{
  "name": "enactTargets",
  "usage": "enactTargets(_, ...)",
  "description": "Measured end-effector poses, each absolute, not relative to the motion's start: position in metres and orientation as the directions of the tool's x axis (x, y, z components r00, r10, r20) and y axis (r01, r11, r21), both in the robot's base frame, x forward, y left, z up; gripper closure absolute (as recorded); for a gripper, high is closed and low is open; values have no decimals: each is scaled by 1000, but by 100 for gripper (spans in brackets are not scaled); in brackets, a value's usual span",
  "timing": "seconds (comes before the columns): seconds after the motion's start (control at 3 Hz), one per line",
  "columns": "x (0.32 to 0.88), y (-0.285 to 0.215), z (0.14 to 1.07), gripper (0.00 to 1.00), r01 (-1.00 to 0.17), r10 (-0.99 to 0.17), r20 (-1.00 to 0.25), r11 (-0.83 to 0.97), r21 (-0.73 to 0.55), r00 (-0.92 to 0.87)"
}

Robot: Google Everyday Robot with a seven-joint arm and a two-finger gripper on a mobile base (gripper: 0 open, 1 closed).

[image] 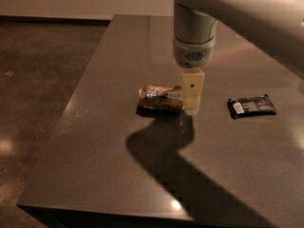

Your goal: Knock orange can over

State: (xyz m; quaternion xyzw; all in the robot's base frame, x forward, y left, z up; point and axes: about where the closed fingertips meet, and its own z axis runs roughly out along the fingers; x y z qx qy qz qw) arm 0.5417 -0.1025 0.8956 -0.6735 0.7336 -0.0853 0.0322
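Observation:
The orange can [160, 98] lies on its side on the dark table [104, 141], near the middle, its silver top end pointing left. My gripper [192, 109] hangs straight down from the arm just to the right of the can, its cream-coloured finger touching or almost touching the can's right end. The gripper holds nothing.
A flat black wrapped bar [251, 106] lies to the right of the gripper. The arm's shadow falls across the table's front right part. The table's left edge drops to a brown floor [33, 80].

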Motion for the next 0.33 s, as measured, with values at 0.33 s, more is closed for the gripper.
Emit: enactTargets(0.33,542,-103,896,0,-983,-994,68,78,-169,-91)
